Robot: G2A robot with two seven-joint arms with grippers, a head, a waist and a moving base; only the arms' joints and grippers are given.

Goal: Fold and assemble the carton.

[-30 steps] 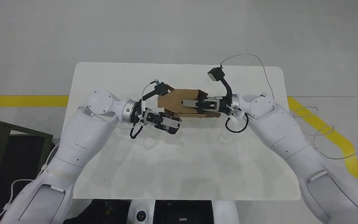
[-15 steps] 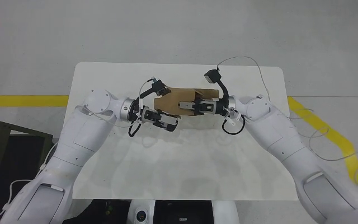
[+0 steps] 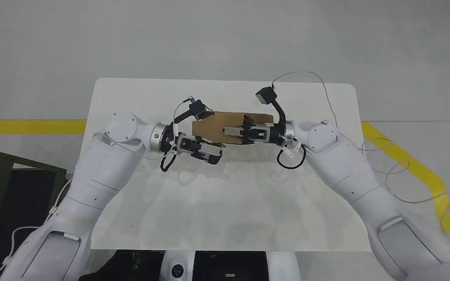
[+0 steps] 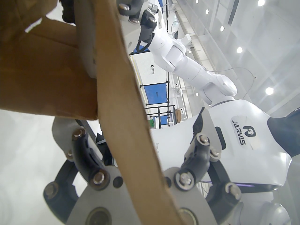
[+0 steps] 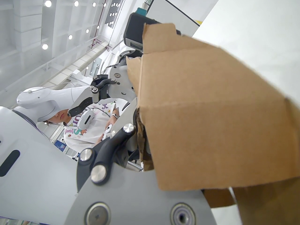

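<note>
I am mid-fold near the table's (image 3: pixel 211 211) far edge. My right gripper (image 3: pixel 235 131) pinches the carton (image 3: pixel 216 122). My left gripper (image 4: pixel 131 129) stands wide around a flap (image 4: pixel 121 76). Next, I think I must push that flap shut.

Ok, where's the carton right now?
Top view: the carton is over the far middle of the table, between the left pincer and the right pincer.

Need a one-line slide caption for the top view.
Left gripper and right gripper close in from opposite sides on a partly folded brown carton over the white table.
</note>
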